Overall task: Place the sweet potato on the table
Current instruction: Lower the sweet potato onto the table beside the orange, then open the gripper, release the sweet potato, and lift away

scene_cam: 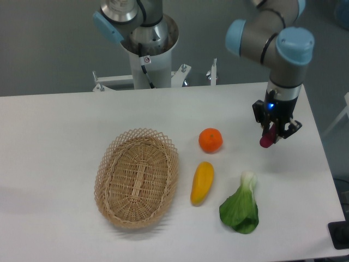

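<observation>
The sweet potato (267, 138) is a small dark reddish-purple tuber. It hangs nearly upright between the fingers of my gripper (272, 131), which is shut on it. Only its lower end shows below the fingers. It is at the right side of the white table (54, 136), held well clear of the tabletop. It is right of the orange fruit and above the leafy green.
A woven wicker basket (137, 177) lies left of centre. An orange round fruit (210, 140), a yellow elongated vegetable (202, 183) and a green bok choy (240, 207) lie in the middle right. The table's right edge is close to the gripper.
</observation>
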You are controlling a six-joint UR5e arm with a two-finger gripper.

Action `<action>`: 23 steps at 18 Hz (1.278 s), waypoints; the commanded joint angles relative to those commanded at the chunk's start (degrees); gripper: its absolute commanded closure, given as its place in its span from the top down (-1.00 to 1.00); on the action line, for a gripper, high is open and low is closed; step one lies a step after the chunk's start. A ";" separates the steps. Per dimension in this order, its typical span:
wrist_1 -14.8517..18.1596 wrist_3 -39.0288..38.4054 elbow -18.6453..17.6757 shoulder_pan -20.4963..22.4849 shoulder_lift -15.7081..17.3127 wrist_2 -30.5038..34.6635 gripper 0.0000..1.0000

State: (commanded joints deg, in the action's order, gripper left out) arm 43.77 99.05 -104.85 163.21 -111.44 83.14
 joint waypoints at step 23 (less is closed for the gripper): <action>0.00 -1.39 -4.32 0.44 2.98 1.58 1.00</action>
State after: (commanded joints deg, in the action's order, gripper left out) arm 43.77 97.66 -109.17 163.65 -108.46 84.73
